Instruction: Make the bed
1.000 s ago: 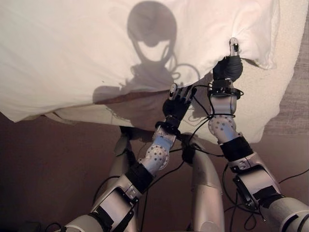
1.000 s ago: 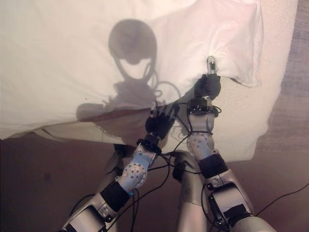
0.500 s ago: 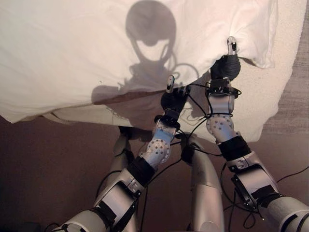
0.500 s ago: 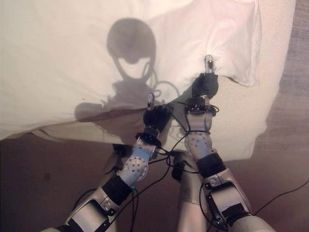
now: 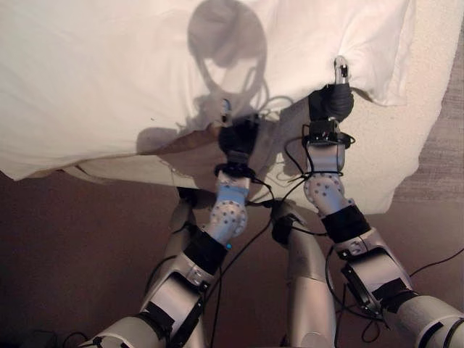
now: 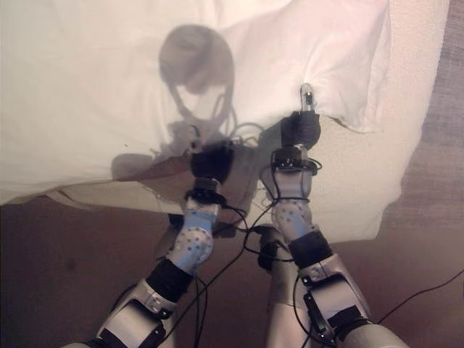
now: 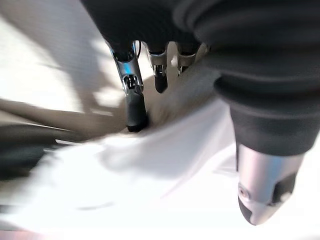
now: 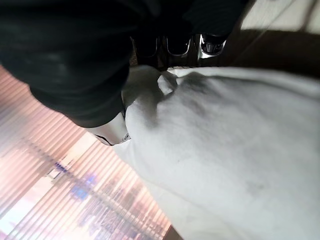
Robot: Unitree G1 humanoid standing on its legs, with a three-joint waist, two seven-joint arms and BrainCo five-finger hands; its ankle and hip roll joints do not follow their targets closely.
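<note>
Starting at your left, the white duvet (image 5: 109, 80) lies across the bed with its near edge lying mostly on top, short of the side, and a strip of the cream under-sheet (image 5: 123, 174) shows below that edge. Your left hand (image 5: 238, 136) is at the duvet's near edge, towards the middle. In the left wrist view its fingers (image 7: 134, 107) reach down into a fold of the white cloth with the thumb (image 7: 260, 185) standing apart, but they have not yet closed on the fabric. Further right, your right hand (image 5: 331, 100) is curled round a bunched corner of the duvet, thumb on top. The right wrist view shows cloth gathered against the palm (image 8: 150, 90). Beyond it the textured mattress cover (image 5: 428, 87) lies bare.

What could go wrong: if you pull now with only the right hand truly gripping, the duvet will likely skew and drag towards one side rather than spread evenly. The left fingers may slide off the fold. The right hand's pinch holds only a small bunch, so a sharp tug could free it.

Hidden from you: the far side of the bed, any pillows, and the fingertips of your right hand buried in cloth.
</note>
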